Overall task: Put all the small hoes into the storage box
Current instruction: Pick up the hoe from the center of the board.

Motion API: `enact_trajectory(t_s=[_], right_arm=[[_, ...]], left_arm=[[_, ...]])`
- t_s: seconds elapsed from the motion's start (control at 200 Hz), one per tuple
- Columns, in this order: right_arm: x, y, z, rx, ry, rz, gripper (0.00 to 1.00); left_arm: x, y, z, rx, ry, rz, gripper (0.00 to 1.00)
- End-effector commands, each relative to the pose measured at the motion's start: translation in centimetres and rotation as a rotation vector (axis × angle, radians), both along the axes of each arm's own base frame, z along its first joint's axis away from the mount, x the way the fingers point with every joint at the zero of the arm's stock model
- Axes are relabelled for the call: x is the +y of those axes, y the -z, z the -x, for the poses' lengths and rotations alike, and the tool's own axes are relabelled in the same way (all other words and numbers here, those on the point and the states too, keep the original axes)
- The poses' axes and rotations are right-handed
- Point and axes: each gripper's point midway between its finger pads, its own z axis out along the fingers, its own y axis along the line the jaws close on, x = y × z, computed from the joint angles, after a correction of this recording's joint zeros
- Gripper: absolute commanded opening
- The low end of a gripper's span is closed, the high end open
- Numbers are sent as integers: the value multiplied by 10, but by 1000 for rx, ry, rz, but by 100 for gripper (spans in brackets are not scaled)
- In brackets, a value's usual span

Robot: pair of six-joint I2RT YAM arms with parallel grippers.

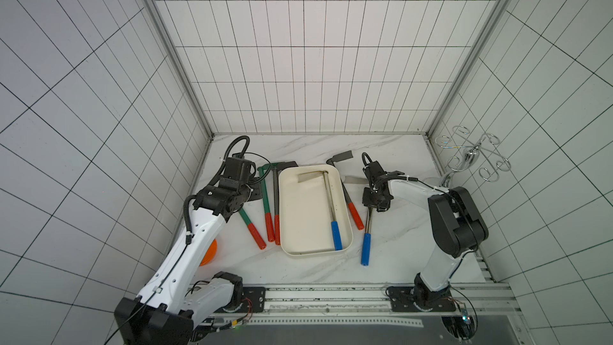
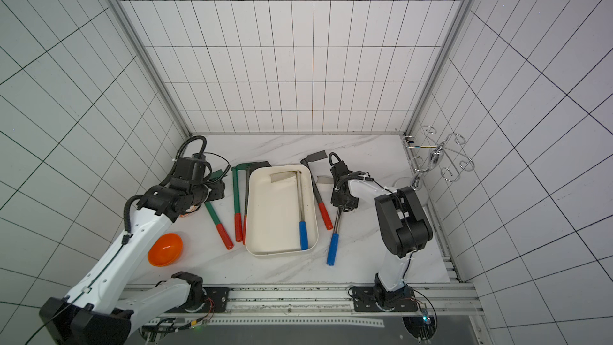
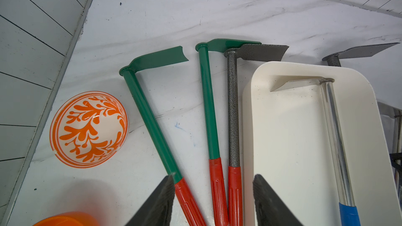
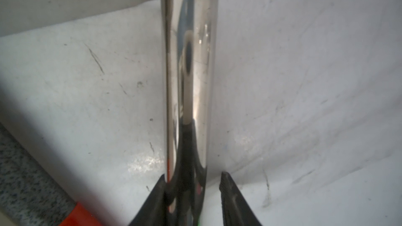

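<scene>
Presently the right gripper (image 4: 193, 178) straddles the hoe (image 1: 366, 247) shaft on the table (image 1: 398, 260) beside the box (image 1: 305, 217), one pad (image 4: 159, 192) touching, other apart: unclamped. Risk: slick chrome, lopsided closing; hoe may roll or slip.

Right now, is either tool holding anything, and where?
Nothing yet. Right tool straddles the shiny shaft of the blue-handled hoe outside the box, gap beside one finger. Left tool open, empty.

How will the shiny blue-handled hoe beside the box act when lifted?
The polished steel hoe with blue grip probably stays stiff. Its mirror-smooth round shaft may slip or twist. Held near the blade, its handle might droop.
</scene>
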Motion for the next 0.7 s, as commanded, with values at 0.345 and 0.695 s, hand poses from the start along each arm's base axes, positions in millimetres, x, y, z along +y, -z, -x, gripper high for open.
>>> enact_trajectory(t_s=[0.345,0.695], right_arm=[[-16,-3,0,-6,5,42,13],[-23,-54,13,-45,-41,42,0]], left_arm=[[2,-7,-1,-44,-7,-1,60],[2,-6,-1,-46,-1,-5,60]])
